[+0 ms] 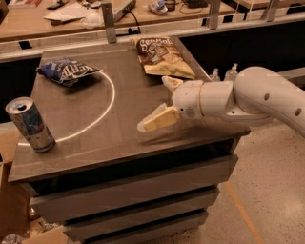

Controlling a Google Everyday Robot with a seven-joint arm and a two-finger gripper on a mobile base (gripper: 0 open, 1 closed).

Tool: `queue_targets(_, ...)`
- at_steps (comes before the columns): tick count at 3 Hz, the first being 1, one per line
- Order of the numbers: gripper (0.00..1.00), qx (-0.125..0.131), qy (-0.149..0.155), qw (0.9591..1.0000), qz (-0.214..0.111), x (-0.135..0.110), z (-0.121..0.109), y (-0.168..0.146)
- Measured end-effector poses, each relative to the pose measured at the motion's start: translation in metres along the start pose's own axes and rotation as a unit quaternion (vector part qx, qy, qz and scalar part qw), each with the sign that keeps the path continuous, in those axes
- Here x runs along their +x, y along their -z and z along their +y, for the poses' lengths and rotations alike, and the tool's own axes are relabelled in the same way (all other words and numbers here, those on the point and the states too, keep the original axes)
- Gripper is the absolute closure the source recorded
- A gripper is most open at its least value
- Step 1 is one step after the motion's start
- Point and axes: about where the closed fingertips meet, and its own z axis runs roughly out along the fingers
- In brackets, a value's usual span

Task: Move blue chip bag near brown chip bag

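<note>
The blue chip bag (66, 71), dark navy with white lettering, lies crumpled at the back left of the grey table top (95, 119). The brown chip bag (162, 57), dark brown on top and pale yellow below, lies flat at the back right. My gripper (157, 102) hovers over the right middle of the table, open and empty, its cream fingers spread and pointing left. It is below the brown bag and well to the right of the blue bag.
A blue-and-silver drink can (31, 125) stands at the front left of the table. A white arc (107, 112) is painted on the top. A cluttered wooden bench (71, 14) runs behind. Two small bottles (224, 74) stand beyond the right edge.
</note>
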Motion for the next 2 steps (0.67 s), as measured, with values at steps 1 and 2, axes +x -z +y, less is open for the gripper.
queue_targets(1, 0.00, 0.028, -0.013, 0.9995, 0.008, -0.012, -0.013, -0.030)
queue_targets(2, 0.00, 0.054, -0.029, 0.9981, -0.004, -0.018, -0.028, -0.058)
